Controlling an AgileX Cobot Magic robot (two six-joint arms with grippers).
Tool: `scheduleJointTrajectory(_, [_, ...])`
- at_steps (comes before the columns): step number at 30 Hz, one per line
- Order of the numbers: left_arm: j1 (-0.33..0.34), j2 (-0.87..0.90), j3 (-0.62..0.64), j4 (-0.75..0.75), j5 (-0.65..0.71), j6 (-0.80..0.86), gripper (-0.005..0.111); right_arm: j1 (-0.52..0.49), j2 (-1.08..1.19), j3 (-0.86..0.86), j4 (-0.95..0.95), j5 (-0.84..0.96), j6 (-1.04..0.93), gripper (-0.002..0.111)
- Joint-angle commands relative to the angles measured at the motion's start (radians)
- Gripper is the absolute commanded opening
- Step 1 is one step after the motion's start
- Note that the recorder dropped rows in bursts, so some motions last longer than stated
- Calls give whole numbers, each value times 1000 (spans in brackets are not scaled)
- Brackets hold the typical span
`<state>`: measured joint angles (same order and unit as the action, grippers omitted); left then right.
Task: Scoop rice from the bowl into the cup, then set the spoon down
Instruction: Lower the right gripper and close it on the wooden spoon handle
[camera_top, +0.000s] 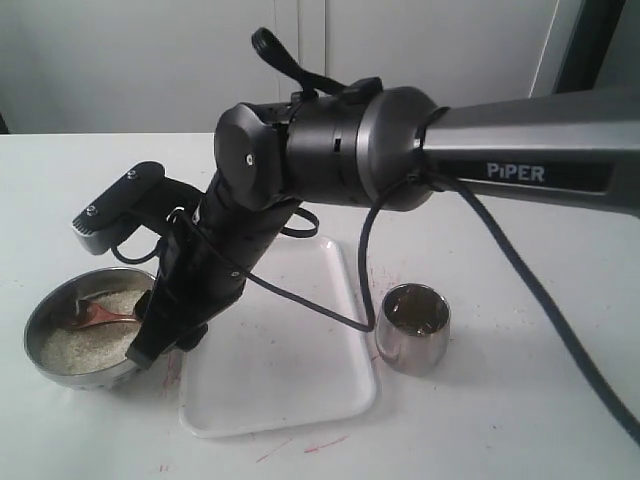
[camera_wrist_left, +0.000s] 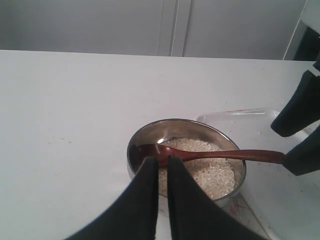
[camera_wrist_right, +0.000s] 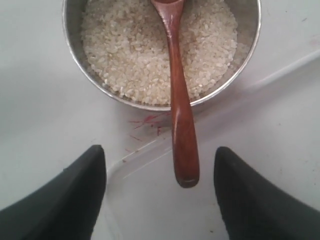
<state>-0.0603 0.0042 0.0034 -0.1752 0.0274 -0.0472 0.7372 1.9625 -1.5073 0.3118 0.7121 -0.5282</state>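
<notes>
The steel bowl (camera_top: 38, 322) sits at the left of the table, filled with white rice (camera_top: 85, 347). The wooden spoon (camera_top: 100, 315) lies in it, its oval end on the rice and its handle (camera_wrist_right: 182, 125) sticking out over the rim. My right gripper (camera_wrist_right: 159, 150) has reached across to the bowl and is open, one finger on each side of the handle's free end and touching nothing. My left gripper (camera_wrist_left: 163, 160) is shut and empty, hovering well back from the bowl (camera_wrist_left: 132, 150). The steel cup (camera_top: 413, 328) stands upright to the right of the tray.
A white plastic tray (camera_top: 290, 380) lies between the bowl and the cup, under the spoon handle's end. Red marks stain the table by the bowl (camera_wrist_right: 150, 122). The right arm's cable (camera_top: 520, 270) hangs over the table near the cup.
</notes>
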Motion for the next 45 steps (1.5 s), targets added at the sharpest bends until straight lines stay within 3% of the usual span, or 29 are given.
scheduleJointTrajectory(1, [-2, -4, -3, -9, -4, -2, 14, 0, 25, -16, -6, -28, -18, 60])
scheduleJointTrajectory(23, [-2, -4, -3, -9, -4, -2, 14, 0, 107, -30, -62, -48, -18, 57])
scheduleJointTrajectory(45, [-2, -4, -3, -9, -4, -2, 14, 0, 107, -43, -62, -37, -18, 23])
